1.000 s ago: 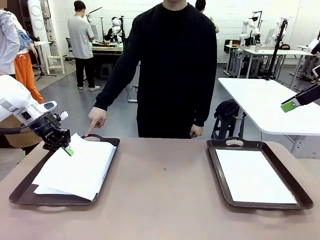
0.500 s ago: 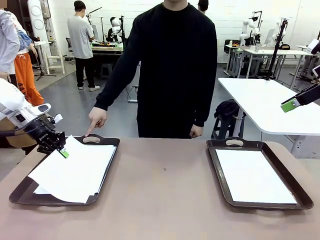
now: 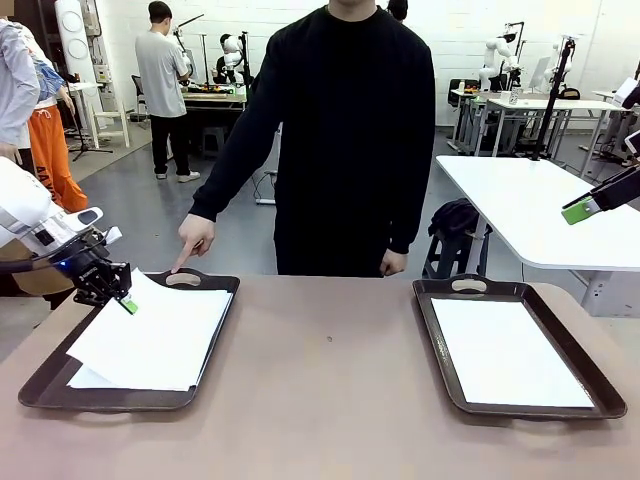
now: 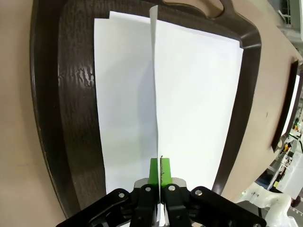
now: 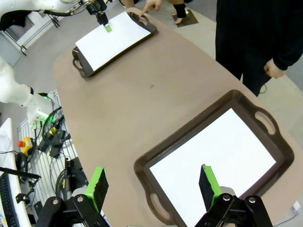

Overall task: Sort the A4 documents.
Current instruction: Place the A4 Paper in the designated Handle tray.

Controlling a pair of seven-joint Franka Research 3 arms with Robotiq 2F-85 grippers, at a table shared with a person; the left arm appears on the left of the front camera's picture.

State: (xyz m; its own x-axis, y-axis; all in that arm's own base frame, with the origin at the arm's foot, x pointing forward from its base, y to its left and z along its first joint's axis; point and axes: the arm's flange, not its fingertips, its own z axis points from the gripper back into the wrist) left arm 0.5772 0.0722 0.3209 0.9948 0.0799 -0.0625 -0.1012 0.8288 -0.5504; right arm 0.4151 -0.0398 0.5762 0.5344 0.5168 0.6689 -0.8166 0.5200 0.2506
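Pinching the far-left edge of a thin white A4 paper sheet (image 3: pixel 150 330), the black left gripper (image 3: pixel 124 302) with green pads holds it lifted above the stack in the dark brown handled tray (image 3: pixel 40 385) at the frame's lower left. The right gripper (image 5: pixel 154 182) hovers wide open over another white sheet (image 5: pixel 213 153) in the right-hand brown tray (image 5: pixel 182 132). At the upper left tray handle, the person's hand (image 3: pixel 192 240) points downward.
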